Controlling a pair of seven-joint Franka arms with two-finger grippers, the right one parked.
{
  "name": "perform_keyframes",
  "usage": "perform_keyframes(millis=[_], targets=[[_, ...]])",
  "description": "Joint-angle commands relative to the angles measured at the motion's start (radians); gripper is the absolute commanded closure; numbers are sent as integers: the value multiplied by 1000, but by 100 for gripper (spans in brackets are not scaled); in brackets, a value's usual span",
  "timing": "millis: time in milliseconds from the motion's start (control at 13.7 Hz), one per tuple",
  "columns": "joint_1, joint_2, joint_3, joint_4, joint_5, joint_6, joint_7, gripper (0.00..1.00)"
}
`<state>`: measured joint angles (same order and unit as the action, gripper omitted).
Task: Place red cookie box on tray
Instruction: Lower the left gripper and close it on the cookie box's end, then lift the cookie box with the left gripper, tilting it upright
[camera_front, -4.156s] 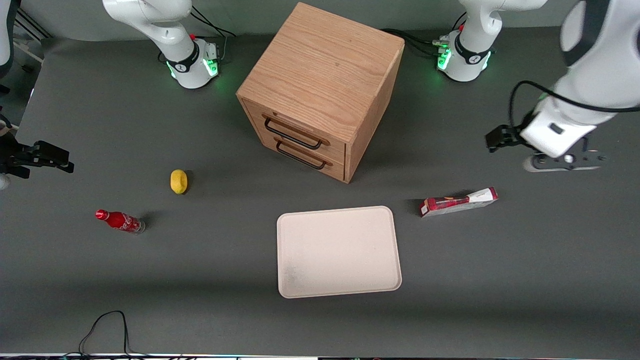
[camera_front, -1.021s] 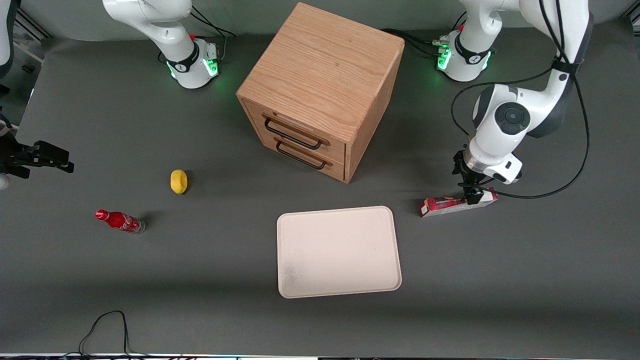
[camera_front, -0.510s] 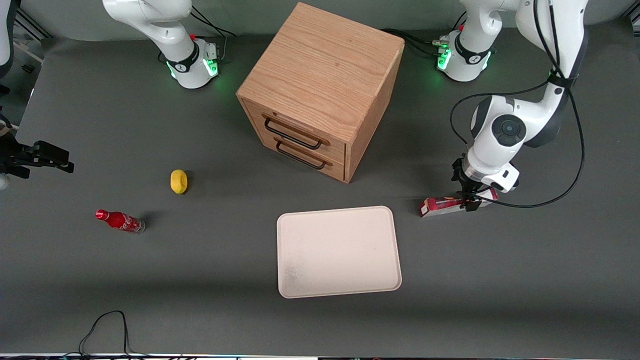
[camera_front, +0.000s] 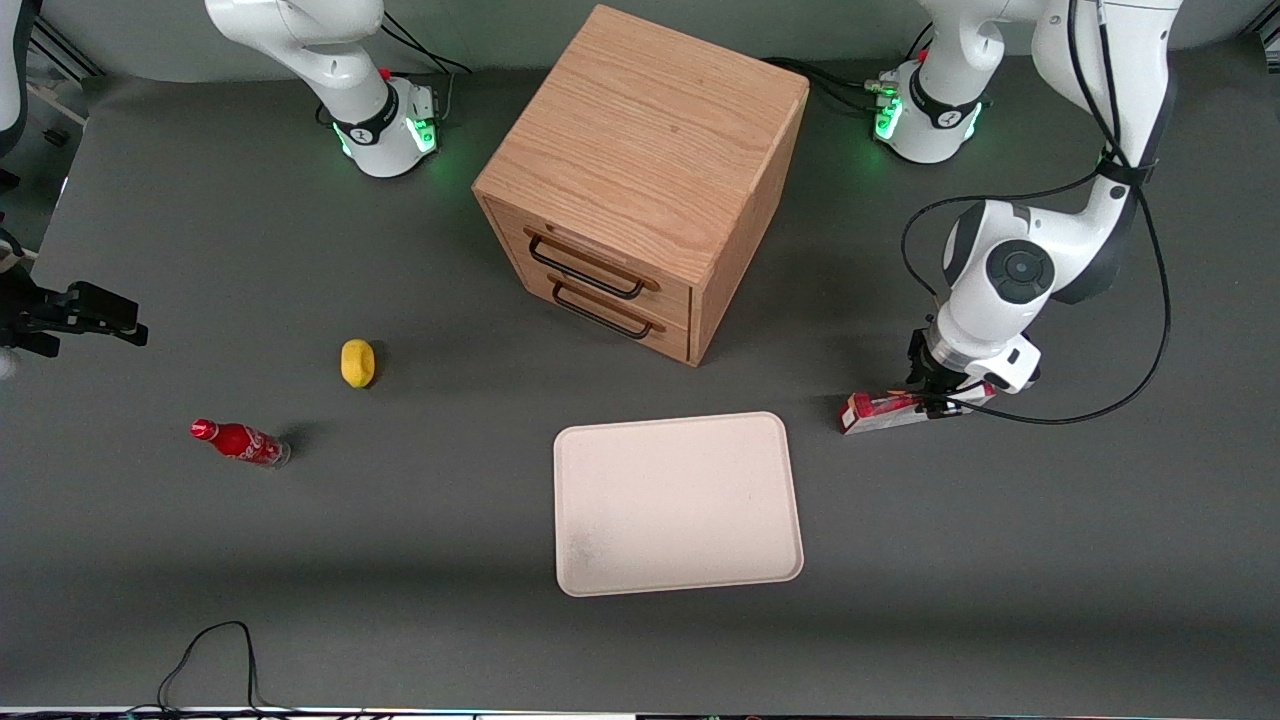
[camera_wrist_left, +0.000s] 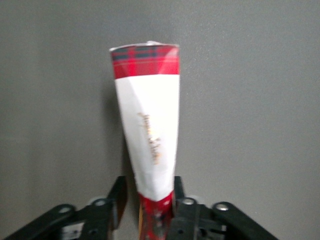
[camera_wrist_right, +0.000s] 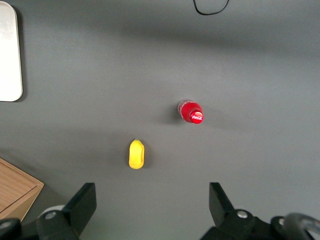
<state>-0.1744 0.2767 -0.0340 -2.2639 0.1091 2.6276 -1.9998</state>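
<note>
My gripper (camera_front: 938, 398) down on box (camera_front: 880, 410), fingers (camera_wrist_left: 118, 201) either side of it, touching, looks clenched. Box flat on table, just beside tray (camera_front: 676, 503).

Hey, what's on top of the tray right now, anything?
Nothing lies on the tray; its whole surface shows bare. The red cookie box sits on the table beside it, with the gripper down at the box, fingers either side.
</note>
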Motion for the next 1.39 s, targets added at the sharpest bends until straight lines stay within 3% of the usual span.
perform_keyframes(millis=[0,438,875,1312], targets=[[4,10,-1,15,23,2,-14,100],[6,-4,-1,53,24,-58,-11,100],[10,-45,-3,364,11,-541,1,100],[18,-174,-3,526,-71,-872,116,100]])
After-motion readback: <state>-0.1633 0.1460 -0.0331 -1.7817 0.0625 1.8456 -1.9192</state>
